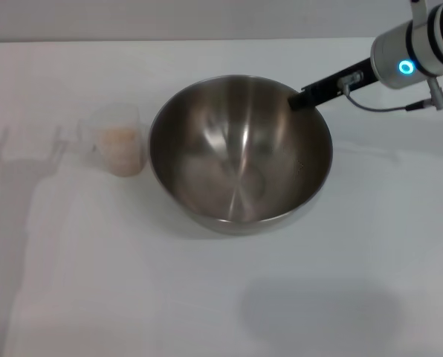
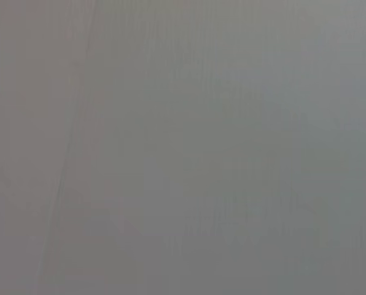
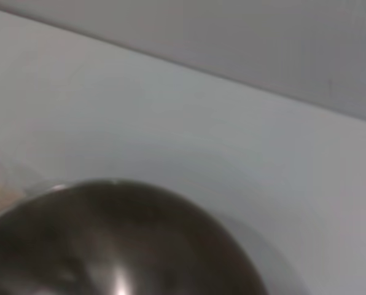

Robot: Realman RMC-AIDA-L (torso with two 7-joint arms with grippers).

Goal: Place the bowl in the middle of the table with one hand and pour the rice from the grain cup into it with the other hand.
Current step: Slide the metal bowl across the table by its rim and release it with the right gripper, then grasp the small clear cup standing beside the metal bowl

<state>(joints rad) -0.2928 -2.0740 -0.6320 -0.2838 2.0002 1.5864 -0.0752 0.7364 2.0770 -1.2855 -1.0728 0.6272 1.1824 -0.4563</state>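
We see the bowl (image 1: 240, 152) mid-frame on the table (image 1: 221, 297); the right gripper (image 1: 305, 97), from upper right, pinches its far rim. The cup (image 1: 120, 141) with rice (image 1: 122, 145) stands just left of the bowl.

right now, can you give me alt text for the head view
A large steel bowl sits mid-table and looks empty, with the right gripper at its far right rim. A small clear grain cup holding rice stands just left of the bowl; the left arm is out of view.
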